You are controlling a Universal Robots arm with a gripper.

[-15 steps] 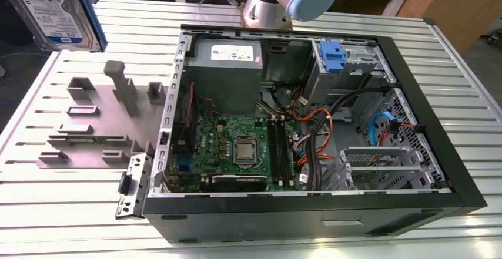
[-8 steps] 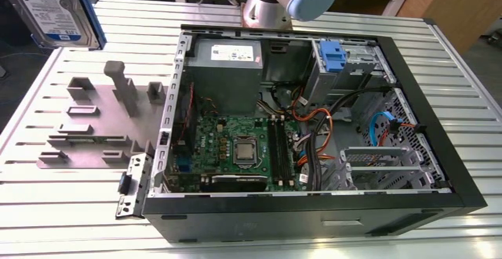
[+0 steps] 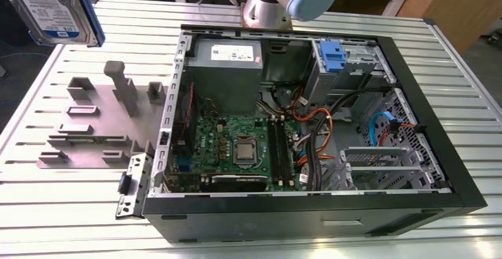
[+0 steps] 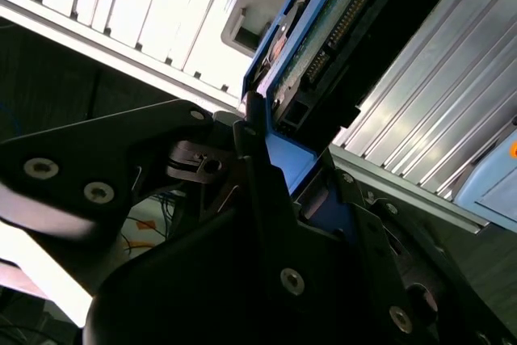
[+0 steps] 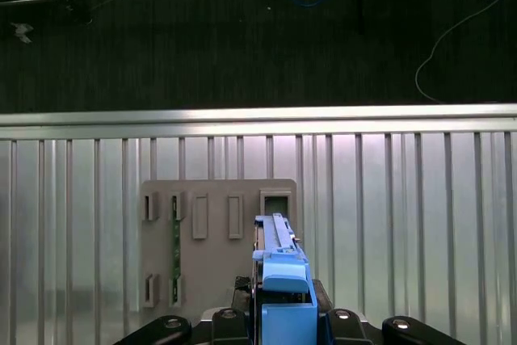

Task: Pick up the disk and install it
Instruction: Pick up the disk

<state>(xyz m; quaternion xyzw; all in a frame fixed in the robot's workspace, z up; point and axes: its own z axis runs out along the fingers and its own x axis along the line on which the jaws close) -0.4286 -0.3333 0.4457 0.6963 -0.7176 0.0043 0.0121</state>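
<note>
**Held aloft: disk (image 3: 59, 6) in gripper (image 5: 283, 325)**

Exterior view's left: disk clear above the grey holder plate (image 3: 102, 124), gripper clamped on its blue carrier, edge-on, presumably for slotting. Right: open computer case (image 3: 314, 209), disk not yet installed.

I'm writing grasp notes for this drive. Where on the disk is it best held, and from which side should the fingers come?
By one end, clamped across its thin dimension, as the gripper holds the disk now: pressing on both broad flat faces, approached edge-on. Those flat parallel faces probably give a firm seat, and the rest of the body juts out clear.
</note>
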